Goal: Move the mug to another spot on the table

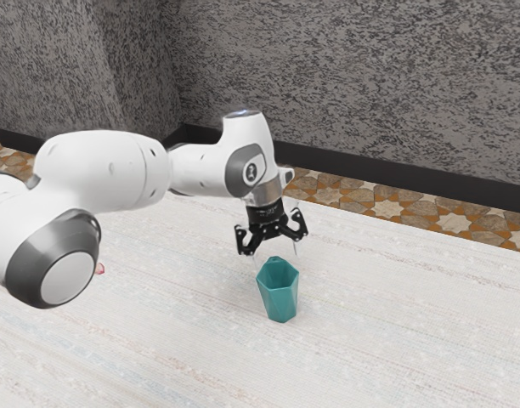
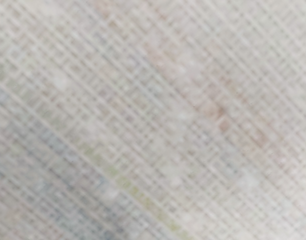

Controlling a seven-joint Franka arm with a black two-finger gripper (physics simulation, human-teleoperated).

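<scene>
While the table (image 1: 396, 340) is stretching across the foreground, the mug (image 1: 277, 291) is standing upright on it, toward 5 o'clock of the exterior view's centre. The gripper (image 1: 271, 248) is hovering just above the rim, at the mug's 12 o'clock, its fingers (image 1: 241, 243) standing apart and clamping nothing. Assessed risk: one finger is hanging outside the rim toward 10 o'clock, so a straight descent may be landing a tip on the rim, tipping or shoving the mug. The tapering, faceted side may be slipping from a shallow pinch. Beyond, floor (image 1: 430, 208) and wall (image 1: 370, 76) are posing no hazard.
</scene>
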